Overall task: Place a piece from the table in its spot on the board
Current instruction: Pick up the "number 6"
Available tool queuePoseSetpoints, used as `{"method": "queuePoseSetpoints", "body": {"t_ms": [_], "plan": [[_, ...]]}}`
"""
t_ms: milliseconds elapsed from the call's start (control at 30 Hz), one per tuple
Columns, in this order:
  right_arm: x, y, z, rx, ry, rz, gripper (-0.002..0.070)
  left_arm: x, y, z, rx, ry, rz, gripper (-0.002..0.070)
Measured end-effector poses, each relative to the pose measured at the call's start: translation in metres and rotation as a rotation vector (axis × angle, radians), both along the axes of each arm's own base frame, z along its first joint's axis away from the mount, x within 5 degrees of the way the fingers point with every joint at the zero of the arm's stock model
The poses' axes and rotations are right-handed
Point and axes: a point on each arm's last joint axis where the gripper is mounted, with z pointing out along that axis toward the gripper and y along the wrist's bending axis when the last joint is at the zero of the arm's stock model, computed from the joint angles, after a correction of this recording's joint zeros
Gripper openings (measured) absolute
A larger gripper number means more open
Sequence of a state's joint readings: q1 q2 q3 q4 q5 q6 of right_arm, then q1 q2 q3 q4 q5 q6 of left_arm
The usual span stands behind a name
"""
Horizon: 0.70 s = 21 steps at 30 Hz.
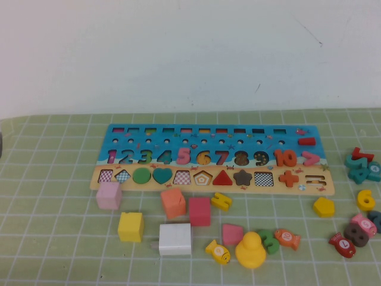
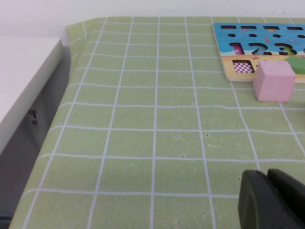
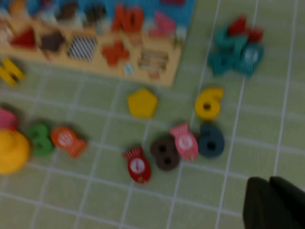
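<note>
Two arms stay out of our high view; the board [image 1: 211, 161] spans mid-frame, and the piece [image 1: 365, 199], a yellow 6, lies at the right edge, well apart from its slot.

From the left wrist, we see the left gripper [image 2: 267, 200] low right, pressed together, over bare cloth, near a pink cube [image 2: 273, 80].

From the right wrist, the right gripper [image 3: 269, 202] sits lower right, pinched shut and empty. We should spread it, then descend squarely over the piece [image 3: 208, 102], avoiding the pink fish [image 3: 185, 141] nearby.
</note>
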State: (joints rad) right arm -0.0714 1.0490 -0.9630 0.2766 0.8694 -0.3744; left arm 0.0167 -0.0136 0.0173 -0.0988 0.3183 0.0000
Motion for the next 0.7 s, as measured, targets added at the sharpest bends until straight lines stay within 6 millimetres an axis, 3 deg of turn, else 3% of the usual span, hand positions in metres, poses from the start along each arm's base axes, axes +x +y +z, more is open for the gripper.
{"method": "queuePoseSetpoints", "body": {"t_ms": [233, 400, 567, 700], "plan": [[0.087, -0.003, -0.070, -0.035, 0.376, 0.002, 0.0001, 0.000, 0.000, 0.000, 0.000, 0.000, 0.000, -0.0002], [0.109, 0.025, -0.098, -0.122, 0.418, 0.046, 0.0001, 0.000, 0.000, 0.000, 0.000, 0.000, 0.000, -0.0002], [0.122, 0.048, -0.107, -0.159, 0.334, 0.066, 0.0013, 0.000, 0.000, 0.000, 0.000, 0.000, 0.000, -0.0002], [0.132, 0.051, -0.110, -0.139, 0.323, 0.024, 0.0130, 0.000, 0.000, 0.000, 0.000, 0.000, 0.000, -0.0002]]}}
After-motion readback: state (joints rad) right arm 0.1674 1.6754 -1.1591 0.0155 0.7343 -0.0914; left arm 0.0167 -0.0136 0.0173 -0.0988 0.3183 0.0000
